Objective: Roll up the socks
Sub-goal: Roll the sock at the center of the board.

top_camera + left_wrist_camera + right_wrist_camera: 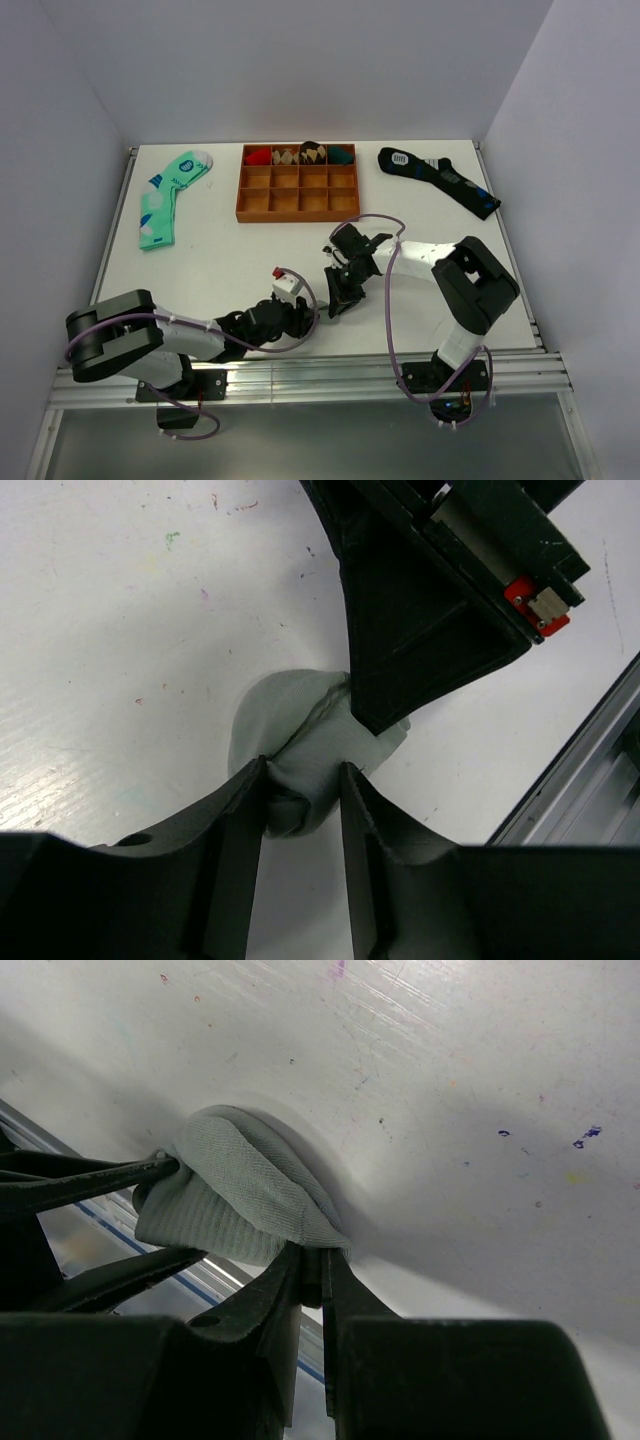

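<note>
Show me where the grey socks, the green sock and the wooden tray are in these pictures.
grey socks (240, 1190): right wrist view, on the bulging middle of the bundle.
green sock (157, 208): top view, on its middle part.
wooden tray (298, 216): top view, on its near wall.

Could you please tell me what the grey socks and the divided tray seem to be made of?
Socks: soft matte knit fabric, judging by the fine ribbed weave and loose folds. Tray: possibly wood or plastic, matte orange-brown; too distant to tell.
</note>
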`<state>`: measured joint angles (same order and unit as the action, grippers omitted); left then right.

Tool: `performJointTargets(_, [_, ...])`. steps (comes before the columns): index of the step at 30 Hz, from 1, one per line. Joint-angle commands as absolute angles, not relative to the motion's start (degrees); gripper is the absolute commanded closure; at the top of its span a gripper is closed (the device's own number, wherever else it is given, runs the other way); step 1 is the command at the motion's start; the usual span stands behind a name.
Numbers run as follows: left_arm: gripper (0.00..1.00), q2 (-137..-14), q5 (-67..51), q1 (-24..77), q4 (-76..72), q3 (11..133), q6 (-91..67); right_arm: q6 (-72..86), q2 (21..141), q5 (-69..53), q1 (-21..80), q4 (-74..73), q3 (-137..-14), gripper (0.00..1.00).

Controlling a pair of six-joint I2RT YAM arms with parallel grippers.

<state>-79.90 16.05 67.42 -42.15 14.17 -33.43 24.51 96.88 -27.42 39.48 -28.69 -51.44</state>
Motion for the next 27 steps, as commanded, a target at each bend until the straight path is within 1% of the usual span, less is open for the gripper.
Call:
performJointTargets(1, [0.6, -81.2, 17.0, 67.5, -42.6, 16.9, -33.0, 22.5, 98.0, -22.0, 39.0, -30.4, -51.1, 0.86])
performJointTargets(2, [0.64, -81.6, 17.3, 67.5, -42.3, 16.9, -33.2, 22.5, 97.7, -22.1, 39.0, -30.2, -50.9, 0.86])
performJointTargets(3, [0.71, -81.7, 17.7, 67.5, -41.1, 17.3, -33.9, 22.6, 97.6, -22.0, 39.1, -30.1, -50.5, 0.86])
performJointTargets(5, [0.78, -82.0, 18.2, 67.5, -39.9, 17.5, -34.4, 22.9, 97.3, -21.9, 39.0, -29.3, -49.9, 0.86])
performJointTargets(6, [0.87, -82.2, 18.7, 67.5, -38.0, 18.0, -35.2, 23.0, 96.9, -21.9, 39.0, -28.9, -49.4, 0.85])
performJointTargets(9, [1.0, -82.9, 19.0, 67.5, -36.0, 19.0, -36.3, 23.7, 96.2, -22.0, 39.1, -27.3, -48.3, 0.85])
performJointTargets(13, [1.0, -84.6, 17.4, 67.5, -32.2, 20.7, -37.5, 25.6, 93.4, -21.8, 39.1, -24.6, -46.2, 0.8])
performJointTargets(17, [1.0, -86.0, 16.4, 67.3, -28.2, 21.5, -40.2, 27.2, 89.4, -20.2, 39.2, -21.6, -43.7, 0.72])
performJointTargets(18, [1.0, -86.3, 16.3, 67.2, -27.3, 22.0, -41.6, 27.9, 88.6, -19.5, 39.1, -21.1, -43.3, 0.68])
performJointTargets(21, [1.0, -87.5, 15.2, 66.6, -23.5, 23.4, -43.4, 29.1, 85.5, -18.7, 39.1, -18.6, -41.4, 0.62])
performJointTargets(27, [1.0, -89.8, 12.7, 65.7, -17.8, 26.4, -46.1, 30.8, 77.6, -15.4, 39.3, -13.7, -37.4, 0.59])
